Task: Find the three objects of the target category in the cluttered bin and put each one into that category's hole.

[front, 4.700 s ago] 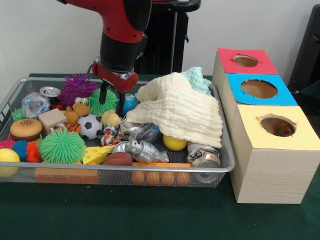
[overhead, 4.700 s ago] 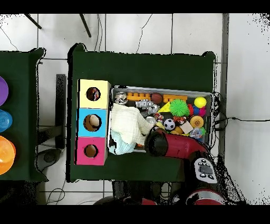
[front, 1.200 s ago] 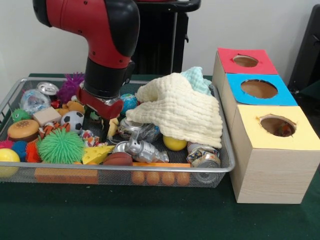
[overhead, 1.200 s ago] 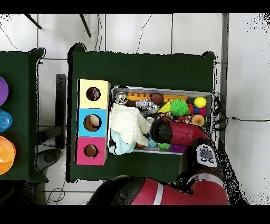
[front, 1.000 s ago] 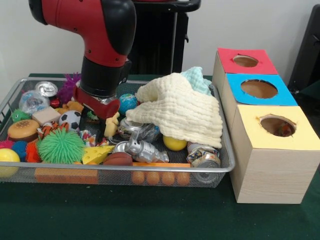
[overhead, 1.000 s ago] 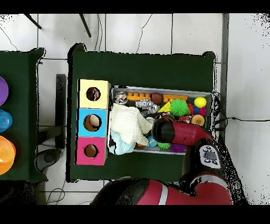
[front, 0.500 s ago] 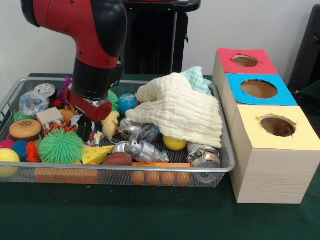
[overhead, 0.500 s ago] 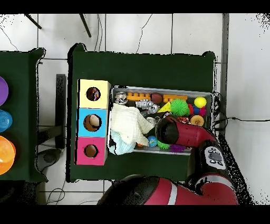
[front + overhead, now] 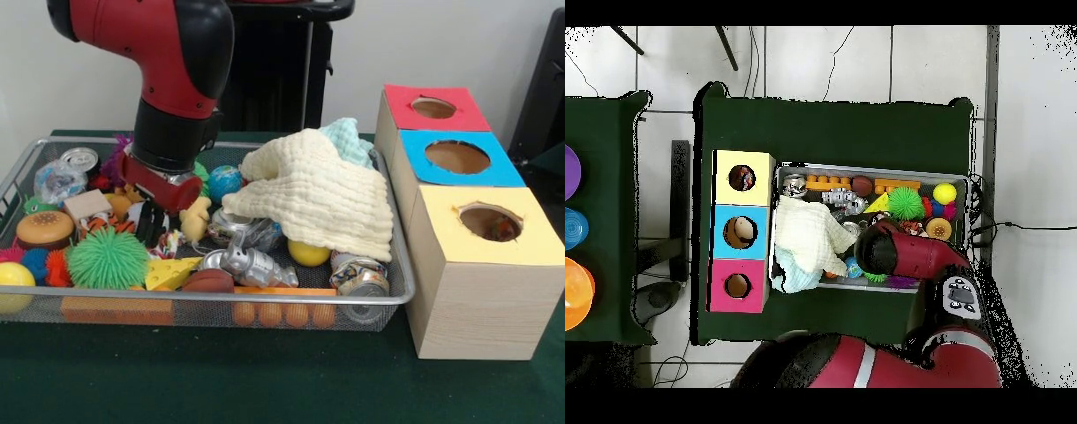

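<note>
My gripper (image 9: 152,225) is down among the toys in the left half of the wire bin (image 9: 265,299). It sits close to a soccer ball (image 9: 136,212) that is mostly hidden behind it. A small yellow plush figure (image 9: 194,221) stands just to its right, and a green spiky ball (image 9: 108,258) lies in front of it. The wooden box at the right has a red hole (image 9: 433,108), a blue hole (image 9: 456,156) and a yellow hole (image 9: 490,221). In the overhead view the red arm (image 9: 910,255) covers the gripper.
A cream cloth (image 9: 318,194) and a teal cloth (image 9: 349,141) are heaped over the bin's right half. Also in the bin are a silver robot figure (image 9: 252,265), a cheese wedge (image 9: 172,272), a yellow ball (image 9: 309,253), a can (image 9: 359,276), a burger toy (image 9: 46,228) and a blue globe ball (image 9: 225,181).
In the front view the arm has swung from the bin's middle back to the left and come lower. The soccer ball has slid left. Over the last half second the arm has edged right.
</note>
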Controlling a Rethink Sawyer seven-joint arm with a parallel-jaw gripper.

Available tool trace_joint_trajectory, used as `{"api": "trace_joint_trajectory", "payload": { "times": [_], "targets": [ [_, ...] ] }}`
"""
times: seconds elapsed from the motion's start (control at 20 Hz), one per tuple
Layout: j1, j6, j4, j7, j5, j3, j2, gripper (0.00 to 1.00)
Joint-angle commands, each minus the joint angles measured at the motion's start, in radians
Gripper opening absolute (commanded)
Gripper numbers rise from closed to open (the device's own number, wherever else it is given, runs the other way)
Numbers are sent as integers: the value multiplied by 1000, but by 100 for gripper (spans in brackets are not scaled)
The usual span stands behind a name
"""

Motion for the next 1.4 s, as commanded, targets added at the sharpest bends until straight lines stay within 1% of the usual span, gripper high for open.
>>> {"api": "trace_joint_trajectory", "payload": {
  "times": [0.05,0.1,0.2,0.35,0.5,0.8,0.85,0.95,1.05,1.2,1.4],
  "targets": [
    [-26,119,31,25,17,79,-90,0],
    [-32,162,49,-1,16,94,-132,0],
    [-34,200,84,-17,18,106,-193,0],
    [-31,256,108,-32,21,104,-256,0],
    [-30,285,118,-32,22,108,-287,0],
    [-38,271,145,-14,15,127,-305,0],
    [-48,273,153,-19,17,135,-318,0],
    [-44,295,165,-25,24,138,-359,0],
    [-27,326,178,-18,36,134,-405,0],
    [8,414,186,-11,59,128,-448,0],
    [53,435,190,19,72,120,-478,0]
  ]
}}
